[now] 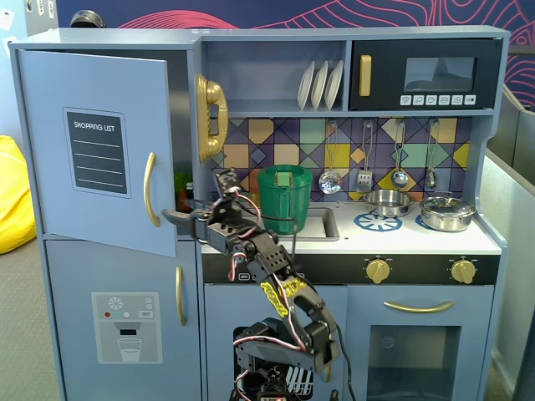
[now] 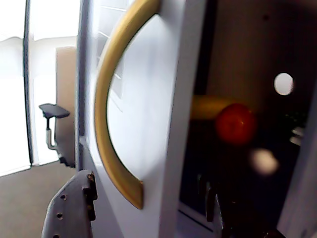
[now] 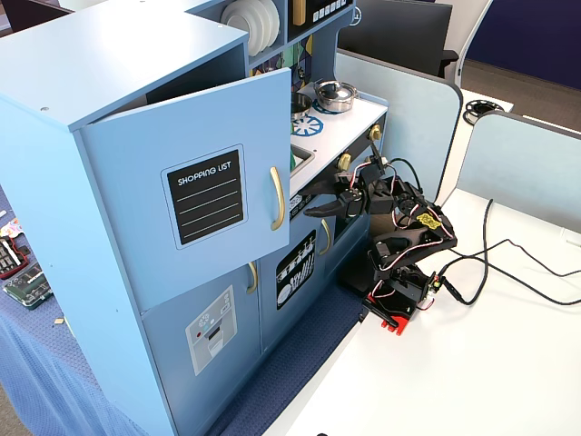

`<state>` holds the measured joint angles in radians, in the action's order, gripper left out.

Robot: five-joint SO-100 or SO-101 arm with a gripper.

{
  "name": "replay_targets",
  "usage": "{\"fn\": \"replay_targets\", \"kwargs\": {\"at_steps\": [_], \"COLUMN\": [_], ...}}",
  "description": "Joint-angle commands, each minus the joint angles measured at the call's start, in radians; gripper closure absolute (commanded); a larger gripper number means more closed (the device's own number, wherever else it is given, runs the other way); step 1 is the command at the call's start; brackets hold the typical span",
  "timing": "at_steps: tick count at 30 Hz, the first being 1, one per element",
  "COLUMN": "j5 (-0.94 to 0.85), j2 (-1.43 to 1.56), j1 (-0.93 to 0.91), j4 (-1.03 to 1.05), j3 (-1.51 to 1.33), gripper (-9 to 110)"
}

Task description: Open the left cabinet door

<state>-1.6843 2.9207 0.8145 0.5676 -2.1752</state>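
Blue-grey and wide, the door (image 1: 96, 150) hangs partly open at the upper left of the toy kitchen in a fixed view, its free edge swung clear of the cabinet. My end effector (image 1: 177, 219) reaches in at that free edge, low down, just beside the bottom of the gold handle (image 1: 150, 190). In the wrist view one finger (image 2: 69, 208) sits on the outer side of the door, below the handle's lower foot, and the other finger (image 2: 210, 201) is dark against the inside of the cabinet, so the door edge runs between the two. The jaws stand moderately apart and grip nothing; neither finger shows contact with the panel.

To do this step well, I judge I should push outward with the inner finger against the back of the door, sweeping in an arc about the hinge on the far side, not in a straight line, so the finger does not slip off the edge. Staying low and near the free edge gives the most leverage. I should keep the outer finger clear of the handle so it does not snag.

On the front of the door is a black panel (image 3: 207, 196) lettered SHOPPING LIST with ruled lines, and the handle is a curved vertical bow. Inside the cabinet I see something round and red (image 2: 235, 124), too blurred to name.
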Motion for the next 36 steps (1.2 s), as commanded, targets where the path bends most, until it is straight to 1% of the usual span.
{"fn": "replay_targets", "kwargs": {"at_steps": [1,5,9,15,21,25,29,31,34,36], "j5": [0.064,0.089,0.071,-0.023,-0.106,-0.143,-0.17,-0.192,-0.195,-0.156], "j2": [0.026,-0.012,-0.101,-0.202,-0.224,-0.229,-0.25,-0.261,-0.265,-0.262], "j1": [-0.144,-0.261,-0.281,-0.161,-0.015,0.123,0.299,0.351,0.333,0.265], "j4": [0.009,-0.008,-0.114,-0.244,-0.27,-0.322,-0.374,-0.38,-0.405,-0.413], "j3": [-0.012,-0.035,-0.029,-0.005,-0.006,-0.018,-0.005,0.006,-0.006,-0.017], "gripper": [84,84,85,87,89,91,94,94,94,93]}}
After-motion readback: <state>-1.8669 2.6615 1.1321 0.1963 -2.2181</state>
